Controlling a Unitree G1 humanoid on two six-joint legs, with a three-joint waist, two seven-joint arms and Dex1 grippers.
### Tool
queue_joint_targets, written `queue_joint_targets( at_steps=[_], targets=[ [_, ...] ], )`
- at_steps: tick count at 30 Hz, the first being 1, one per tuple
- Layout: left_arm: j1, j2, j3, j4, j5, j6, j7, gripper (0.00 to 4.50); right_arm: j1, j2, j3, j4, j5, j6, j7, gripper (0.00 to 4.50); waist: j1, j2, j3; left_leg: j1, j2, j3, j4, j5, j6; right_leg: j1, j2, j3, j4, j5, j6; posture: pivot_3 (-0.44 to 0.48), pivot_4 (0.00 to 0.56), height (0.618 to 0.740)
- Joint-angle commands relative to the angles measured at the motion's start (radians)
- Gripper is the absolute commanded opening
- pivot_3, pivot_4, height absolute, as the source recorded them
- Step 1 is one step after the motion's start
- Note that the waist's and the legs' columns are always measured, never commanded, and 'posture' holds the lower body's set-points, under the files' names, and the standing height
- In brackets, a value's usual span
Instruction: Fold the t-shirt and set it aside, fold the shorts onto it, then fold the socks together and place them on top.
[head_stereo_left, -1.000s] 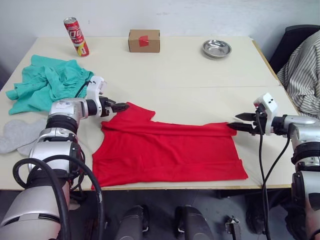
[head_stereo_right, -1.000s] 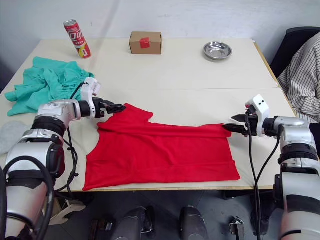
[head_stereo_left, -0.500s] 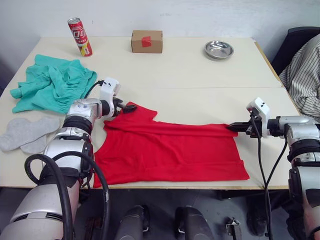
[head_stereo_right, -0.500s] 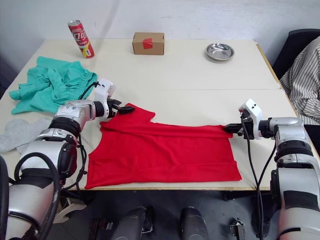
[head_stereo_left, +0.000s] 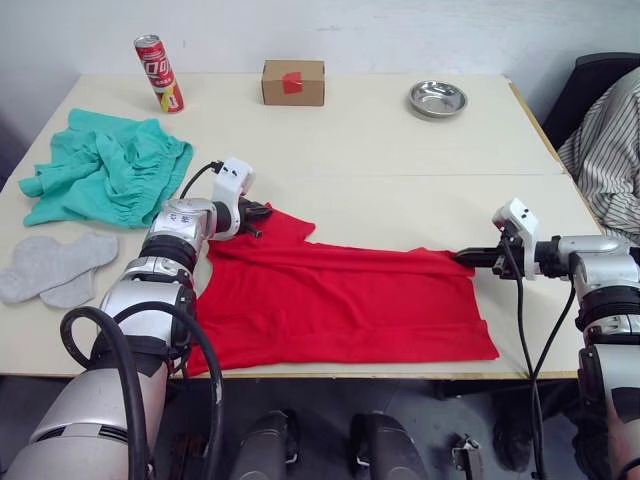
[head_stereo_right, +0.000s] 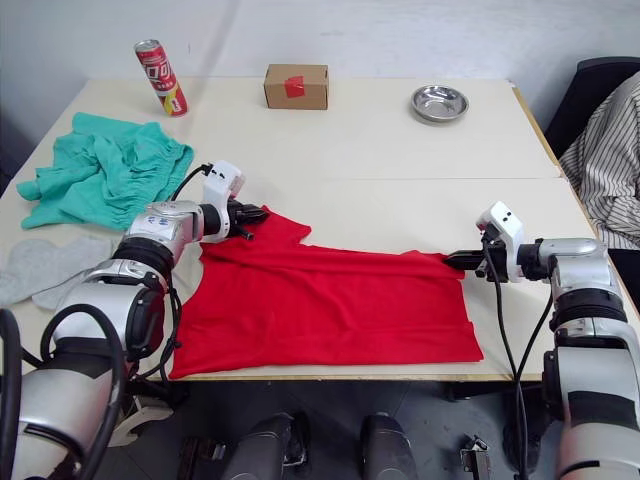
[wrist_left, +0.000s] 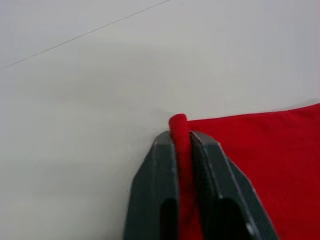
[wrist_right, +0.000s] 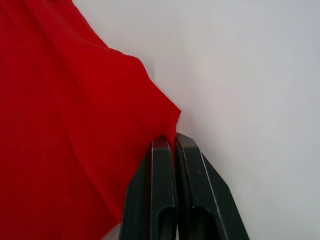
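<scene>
The red t-shirt (head_stereo_left: 340, 305) lies folded in half lengthwise along the table's front. My left gripper (head_stereo_left: 258, 212) is at its upper left sleeve corner, shut on a rolled edge of red fabric (wrist_left: 178, 131). At the far right corner of the shirt, my right gripper (head_stereo_left: 465, 257) is shut on the tip of the cloth (wrist_right: 167, 120). The teal shorts (head_stereo_left: 105, 170) lie crumpled at the back left. The grey socks (head_stereo_left: 50, 265) lie side by side near the left edge.
A red can (head_stereo_left: 158, 72), a cardboard box (head_stereo_left: 293, 82) and a metal bowl (head_stereo_left: 437, 99) stand along the back of the table (head_stereo_left: 380, 160). Striped cloth (head_stereo_left: 605, 140) hangs over a dark chair at the right.
My left gripper slid right onto the sleeve corner and shut on it. My right gripper closed on the shirt's right corner. The shirt itself has stayed flat.
</scene>
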Motion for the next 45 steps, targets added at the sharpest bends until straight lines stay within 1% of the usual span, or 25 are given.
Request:
queue_joint_targets(
  at_steps=[1,5,8,10,14,17,20,22,25,27,30,32,37,40,45],
  targets=[
    [0.012,0.033,0.033,-0.015,-0.025,-0.076,-0.043,0.04,0.025,-0.028,-0.055,-0.063,0.046,-0.030,-0.005,0.00,0.000,0.000,0.000,0.000,0.000,0.000,0.000,0.000,0.000,0.000,0.000,0.000,0.000,0.000,0.000,0.000,0.150,0.740],
    [0.037,0.075,0.040,-0.043,-0.033,-0.168,-0.129,0.04,0.080,-0.033,-0.105,-0.141,0.084,-0.104,-0.033,0.00,-0.001,0.000,0.000,0.000,0.000,0.000,0.000,0.000,0.000,0.000,0.000,0.000,0.000,0.000,0.000,0.000,0.150,0.740],
    [0.052,0.106,0.067,-0.063,-0.061,-0.234,-0.182,0.04,0.144,-0.038,-0.139,-0.208,0.104,-0.180,-0.054,0.00,-0.001,0.000,0.000,0.000,0.000,0.000,-0.001,0.000,0.000,0.000,0.000,0.000,-0.001,0.000,0.000,0.000,0.150,0.740],
    [0.062,0.125,0.083,-0.080,-0.078,-0.284,-0.203,0.04,0.193,-0.034,-0.157,-0.258,0.106,-0.273,-0.083,0.00,-0.001,0.000,0.000,0.000,0.000,0.000,-0.001,0.000,0.000,0.000,0.000,0.000,-0.001,0.000,0.000,0.000,0.150,0.740],
    [0.120,0.155,0.103,-0.146,-0.111,-0.477,-0.294,0.04,0.276,-0.018,-0.205,-0.356,0.144,-0.377,-0.143,0.00,0.000,0.000,0.000,0.000,0.000,0.000,-0.001,0.000,0.000,0.000,0.000,0.000,-0.001,0.000,0.000,0.000,0.150,0.740],
    [0.178,0.163,0.113,-0.253,-0.164,-0.623,-0.407,0.04,0.340,0.000,-0.230,-0.433,0.152,-0.470,-0.209,0.00,0.000,0.000,0.000,0.000,0.000,0.000,0.000,0.000,0.000,0.000,0.000,0.000,-0.001,0.000,0.000,0.000,0.150,0.740],
    [0.244,0.179,0.092,-0.360,-0.186,-0.746,-0.501,0.04,0.408,0.011,-0.229,-0.495,0.138,-0.541,-0.257,0.00,0.000,0.000,0.000,0.000,0.000,0.000,0.000,0.000,0.000,0.000,0.000,0.000,-0.001,0.000,0.000,0.000,0.150,0.740],
    [0.291,0.184,0.086,-0.433,-0.206,-0.811,-0.538,0.04,0.451,0.016,-0.230,-0.519,0.131,-0.590,-0.285,0.00,0.000,0.000,0.000,0.000,0.000,0.000,0.000,0.000,0.000,0.001,0.000,0.000,-0.001,0.000,0.000,0.000,0.150,0.740],
    [0.396,0.200,0.070,-0.562,-0.239,-0.901,-0.584,0.04,0.509,0.024,-0.234,-0.539,0.124,-0.639,-0.339,0.00,0.000,0.000,0.000,0.001,0.000,0.000,0.000,0.000,0.000,0.002,-0.001,0.000,-0.001,0.000,0.000,0.000,0.150,0.740],
    [0.453,0.213,0.056,-0.617,-0.255,-0.946,-0.612,0.04,0.538,0.021,-0.230,-0.544,0.113,-0.683,-0.364,0.00,-0.001,0.000,0.000,0.002,0.000,-0.001,0.000,0.000,0.001,0.002,-0.001,0.000,-0.001,0.000,0.000,0.000,0.150,0.740],
    [0.516,0.238,0.044,-0.654,-0.266,-1.006,-0.627,0.04,0.588,0.012,-0.225,-0.543,0.092,-0.749,-0.394,0.00,-0.001,0.000,0.000,0.002,0.000,-0.001,0.000,0.000,0.001,0.003,-0.001,0.000,-0.002,0.000,0.000,0.000,0.150,0.740],
    [0.538,0.252,0.038,-0.664,-0.267,-1.036,-0.623,0.04,0.603,0.011,-0.228,-0.534,0.084,-0.777,-0.419,0.00,-0.001,0.000,0.000,0.002,0.000,-0.001,0.000,0.000,0.001,0.003,-0.001,0.000,-0.005,0.000,0.000,0.000,0.150,0.740],
    [0.623,0.315,0.012,-0.700,-0.288,-1.127,-0.658,0.04,0.638,-0.005,-0.230,-0.503,0.045,-0.873,-0.480,0.00,-0.001,0.001,0.000,0.003,0.000,-0.003,-0.001,-0.001,0.002,0.005,-0.001,0.001,-0.007,0.000,0.000,0.000,0.150,0.740],
    [0.663,0.342,0.000,-0.714,-0.293,-1.165,-0.653,0.04,0.666,-0.008,-0.223,-0.500,0.037,-0.912,-0.501,0.00,-0.001,0.001,0.000,0.004,0.001,-0.004,-0.002,-0.001,0.001,0.006,-0.001,0.002,-0.009,0.000,0.000,0.000,0.150,0.740],
    [0.727,0.361,-0.016,-0.754,-0.284,-1.199,-0.614,0.04,0.721,-0.004,-0.209,-0.493,-0.001,-0.977,-0.545,0.00,0.000,0.001,0.000,0.003,0.000,-0.005,-0.002,-0.002,0.003,0.007,-0.002,0.003,-0.009,0.000,0.000,0.000,0.150,0.740]
  ],
)
